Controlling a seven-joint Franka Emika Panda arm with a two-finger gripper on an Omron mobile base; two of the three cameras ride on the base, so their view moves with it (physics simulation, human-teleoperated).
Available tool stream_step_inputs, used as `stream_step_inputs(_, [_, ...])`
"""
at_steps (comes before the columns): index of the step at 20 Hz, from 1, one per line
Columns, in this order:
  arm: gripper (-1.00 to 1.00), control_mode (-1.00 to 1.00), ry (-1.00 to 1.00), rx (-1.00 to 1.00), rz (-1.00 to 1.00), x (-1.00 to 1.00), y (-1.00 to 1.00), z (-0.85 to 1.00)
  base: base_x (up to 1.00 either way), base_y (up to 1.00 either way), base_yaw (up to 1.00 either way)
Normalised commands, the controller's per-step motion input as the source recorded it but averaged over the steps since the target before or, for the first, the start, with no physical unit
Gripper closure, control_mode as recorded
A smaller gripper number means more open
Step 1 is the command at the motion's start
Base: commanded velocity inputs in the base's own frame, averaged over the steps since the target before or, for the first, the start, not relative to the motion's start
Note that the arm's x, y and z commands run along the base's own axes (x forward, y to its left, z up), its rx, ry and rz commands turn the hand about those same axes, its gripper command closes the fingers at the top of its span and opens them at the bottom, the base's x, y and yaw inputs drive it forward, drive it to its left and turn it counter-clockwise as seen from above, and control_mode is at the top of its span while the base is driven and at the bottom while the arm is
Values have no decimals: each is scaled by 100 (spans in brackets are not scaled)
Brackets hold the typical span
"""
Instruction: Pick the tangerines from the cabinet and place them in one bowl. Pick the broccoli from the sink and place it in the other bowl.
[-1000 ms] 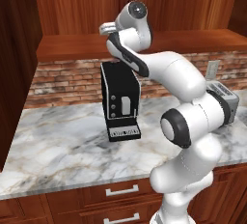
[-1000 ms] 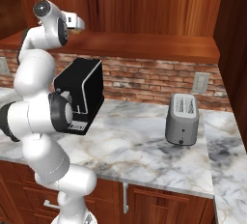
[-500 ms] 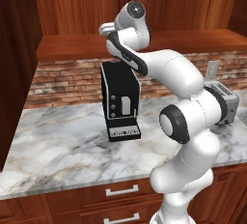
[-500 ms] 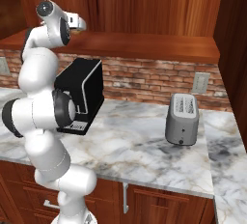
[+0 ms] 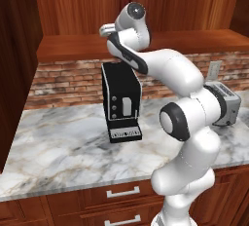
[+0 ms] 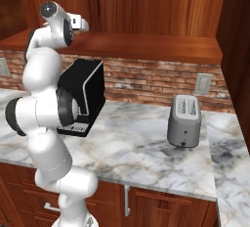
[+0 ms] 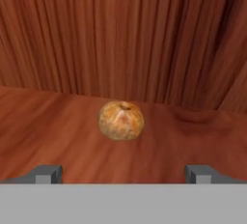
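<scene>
**A:** Where's the fruit?

**B:** One tangerine (image 7: 121, 120) sits at the centre of the hand view, stem scar up, resting on the cabinet (image 7: 72, 141) shelf just ahead of the back wall. I see a single fruit there.

**A:** And the gripper (image 7: 123, 174)?

**B:** Its fingertips (image 7: 47, 174) stand wide apart at the bottom of the frame, the fruit between and beyond them, untouched. I'd say they are spread to straddle it on approach.

**A:** Why is the arm so high?

**B:** In the left base view's upper middle it reaches above the coffee machine (image 5: 121, 103) toward the shelf. The toaster (image 6: 184, 120) stands right of centre on the marble counter (image 6: 136, 147).
</scene>
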Motion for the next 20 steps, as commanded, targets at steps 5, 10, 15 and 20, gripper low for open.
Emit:
stream_step_inputs(5, [-100, -100, 3, 0, 0, 25, 0, -3, 0, 0, 0])
stream_step_inputs(10, [-100, -100, 2, 0, 0, 31, 1, -5, 0, 0, 0])
stream_step_inputs(15, [-100, -100, 1, 0, 0, 30, 10, -4, 0, 0, 0])
stream_step_inputs(20, [-100, -100, 1, 0, 0, 34, 10, -5, 0, 0, 0])
